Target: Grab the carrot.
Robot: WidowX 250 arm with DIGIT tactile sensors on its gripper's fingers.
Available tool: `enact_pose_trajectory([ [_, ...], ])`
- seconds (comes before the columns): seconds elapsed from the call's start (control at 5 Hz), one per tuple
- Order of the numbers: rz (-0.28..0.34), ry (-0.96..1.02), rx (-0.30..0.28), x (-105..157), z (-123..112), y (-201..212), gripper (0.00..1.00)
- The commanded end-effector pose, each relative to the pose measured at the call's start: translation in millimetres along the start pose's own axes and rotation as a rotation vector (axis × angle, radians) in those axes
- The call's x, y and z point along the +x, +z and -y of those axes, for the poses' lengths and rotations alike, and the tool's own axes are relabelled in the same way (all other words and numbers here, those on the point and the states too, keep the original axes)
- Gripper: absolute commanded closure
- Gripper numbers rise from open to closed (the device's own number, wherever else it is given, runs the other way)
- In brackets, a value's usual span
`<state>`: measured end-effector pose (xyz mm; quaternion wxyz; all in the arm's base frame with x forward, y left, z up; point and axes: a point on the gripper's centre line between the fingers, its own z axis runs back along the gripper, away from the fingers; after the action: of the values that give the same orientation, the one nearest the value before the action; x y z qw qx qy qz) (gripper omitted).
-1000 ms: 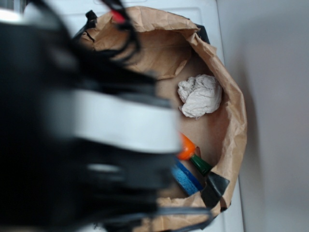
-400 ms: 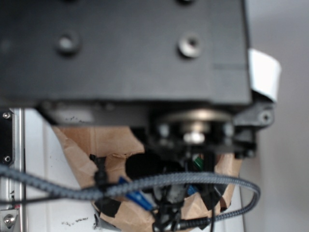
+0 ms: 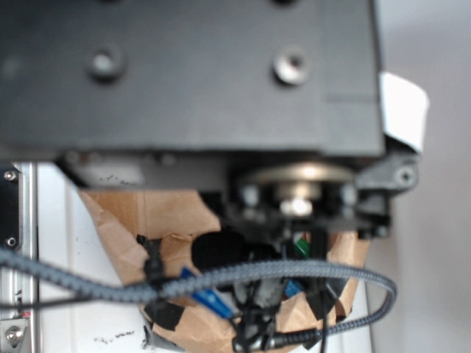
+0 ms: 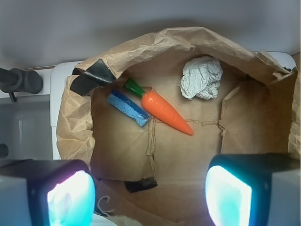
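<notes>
The orange carrot lies flat on the floor of an open brown paper bag, green stem up-left, tip pointing down-right. In the wrist view my gripper hangs above the bag's near side, open wide, nothing between its two glowing pads. The carrot is well ahead of the fingertips, apart from them. In the exterior view the robot's body fills most of the picture; only the green stem end of the carrot peeks out below it, and the gripper itself cannot be made out.
A flat blue block lies right beside the carrot's stem end, on its left. A white paper wad sits at the bag's far right. Black tape patches mark the bag's rim. A braided cable crosses the exterior view.
A second ago the arm blurred across the exterior view's left with the bag's inside showing; now the robot's body covers the upper picture. Since 0.4 s ago almost nothing has shifted.
</notes>
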<state>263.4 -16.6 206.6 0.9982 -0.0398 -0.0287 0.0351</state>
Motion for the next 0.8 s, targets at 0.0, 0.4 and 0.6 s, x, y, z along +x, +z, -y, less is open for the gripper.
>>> enact_pose_trajectory([
  [0.0, 0.073, -0.181, -0.01, -6.7, -12.6, -35.0, 0.0],
  [0.4, 0.043, -0.283, 0.016, 4.0, -33.6, -91.5, 0.0],
  [0.6, 0.023, -0.342, -0.004, 21.1, -42.4, -121.7, 0.0],
])
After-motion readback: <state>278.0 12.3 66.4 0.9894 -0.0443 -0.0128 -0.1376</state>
